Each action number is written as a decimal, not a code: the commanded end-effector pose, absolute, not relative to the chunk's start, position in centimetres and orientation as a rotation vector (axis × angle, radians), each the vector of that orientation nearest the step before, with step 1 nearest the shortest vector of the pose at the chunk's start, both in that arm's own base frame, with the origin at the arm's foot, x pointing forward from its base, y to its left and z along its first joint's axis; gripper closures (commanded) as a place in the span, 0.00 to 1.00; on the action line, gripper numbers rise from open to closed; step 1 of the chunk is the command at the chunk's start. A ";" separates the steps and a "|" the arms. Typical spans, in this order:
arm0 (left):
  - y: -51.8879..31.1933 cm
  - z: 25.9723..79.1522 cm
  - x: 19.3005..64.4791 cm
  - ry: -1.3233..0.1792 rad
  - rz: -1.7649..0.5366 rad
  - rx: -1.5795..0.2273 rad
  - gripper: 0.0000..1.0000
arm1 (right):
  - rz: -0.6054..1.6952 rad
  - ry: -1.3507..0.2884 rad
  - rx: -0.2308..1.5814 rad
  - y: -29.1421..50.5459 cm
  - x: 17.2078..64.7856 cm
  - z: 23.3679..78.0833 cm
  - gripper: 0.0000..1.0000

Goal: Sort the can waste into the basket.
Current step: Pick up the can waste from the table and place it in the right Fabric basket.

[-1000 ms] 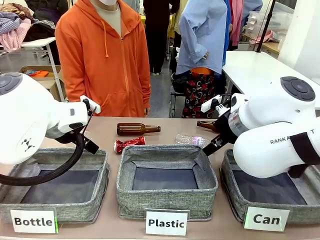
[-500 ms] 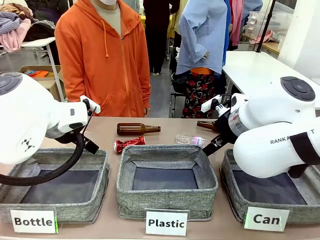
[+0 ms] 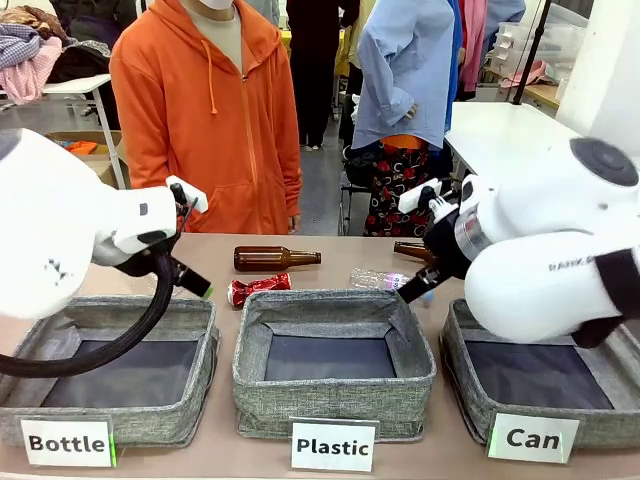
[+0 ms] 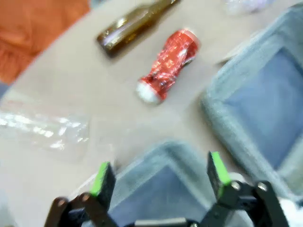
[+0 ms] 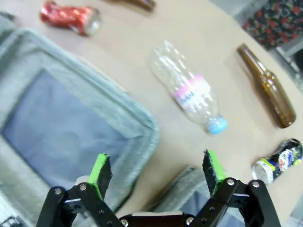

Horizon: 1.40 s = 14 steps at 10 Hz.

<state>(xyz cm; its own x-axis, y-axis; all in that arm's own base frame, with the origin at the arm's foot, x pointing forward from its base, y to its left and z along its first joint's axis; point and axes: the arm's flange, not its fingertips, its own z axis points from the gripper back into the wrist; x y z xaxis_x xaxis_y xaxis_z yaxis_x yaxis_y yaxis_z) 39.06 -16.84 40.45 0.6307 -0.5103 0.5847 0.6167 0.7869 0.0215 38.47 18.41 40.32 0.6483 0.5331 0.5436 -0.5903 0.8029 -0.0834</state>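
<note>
Left hand (image 4: 159, 174) and right hand (image 5: 157, 168), both spread wide and holding nothing, hang above the baskets. No can has been sorted.

Position. The red can (image 4: 168, 64) lies on its side on the tabletop (image 4: 85, 94), between a brown bottle (image 4: 135, 21) and the far left corner of the Plastic basket (image 3: 335, 400), touching neither. The dark can (image 5: 279, 161) lies on the tabletop just beside the base of a second brown bottle (image 5: 265, 85), past the clear bottle (image 5: 187, 90). The Can basket (image 3: 470, 410) stands at the robot's right, under the right arm.

Handling (judged). Both cans should be very light, thin-walled and already crumpled, so a firm squeeze will only dent them further and nothing can break. The glossy metal is likely slippery, and the creases give the pads uneven seating. The best hold is probably across the short width at mid-body, where the crushed walls are flattest. The rounded ends are poorer places to grip. A nudged can may skid or roll.

Appearance. The red can is shiny with faceted, foil-like creases and a pale silver end facing the left hand. The dark can shows blue, red and yellow print and a silver end. Its print is too small to read.
</note>
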 end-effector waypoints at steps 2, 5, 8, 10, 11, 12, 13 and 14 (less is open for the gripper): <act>-11.7 46.6 34.0 -0.530 -0.655 -0.589 0.00 | 0.472 -0.576 0.454 16.2 36.5 48.7 0.00; -3.5 49.4 30.5 -0.442 -0.717 -0.910 0.00 | 0.309 -0.471 0.864 8.2 34.9 53.0 0.00; 9.1 47.4 28.5 -0.621 -0.423 -1.138 0.00 | 0.047 -0.534 1.011 -3.6 34.6 52.0 0.00; 13.5 44.5 27.2 -0.766 -0.173 -1.237 0.00 | -0.118 -0.597 1.077 -9.4 33.5 50.2 0.00; 14.4 42.7 26.0 -0.805 -0.056 -1.284 0.00 | -0.186 -0.635 1.103 -11.5 32.4 49.6 0.00; 14.6 41.4 25.4 -0.837 0.024 -1.317 0.00 | -0.264 -0.680 1.098 -13.3 31.3 49.4 0.00; 14.4 41.9 25.3 -0.859 0.060 -1.318 0.00 | -0.321 -0.709 1.101 -14.3 30.6 49.1 0.00; 14.0 42.3 25.2 -0.911 0.083 -1.306 0.00 | -0.408 -0.729 1.068 -14.9 30.4 48.7 0.00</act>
